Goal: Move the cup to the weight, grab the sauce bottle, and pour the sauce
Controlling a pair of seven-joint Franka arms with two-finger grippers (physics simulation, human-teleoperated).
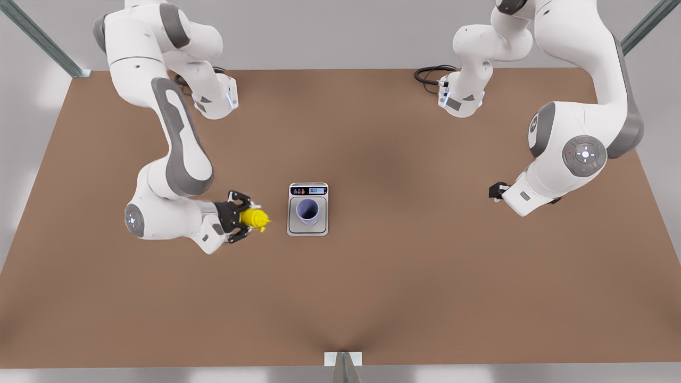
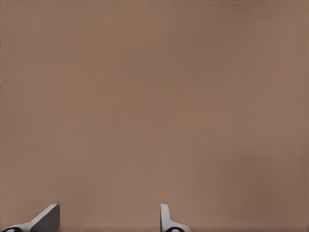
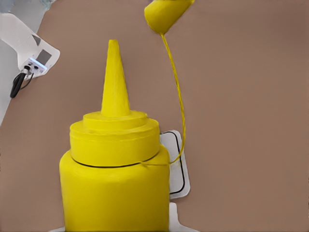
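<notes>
Sauce bottle (image 1: 254, 218) is clamped in the right gripper (image 1: 240, 218), left of the cup (image 1: 308, 211) on the weight (image 1: 308, 229); bring the nozzle over the rim before tipping. Left gripper (image 1: 497, 190) waits far right, fingers parted.

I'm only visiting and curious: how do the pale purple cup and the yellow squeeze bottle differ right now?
The pale purple cup stands upright on the silver scale; the bright yellow squeeze bottle is held off the table by the right hand, tipped with its nozzle toward the cup. The cup is open-topped; the bottle tapers to a pointed nozzle. Both are small.
</notes>
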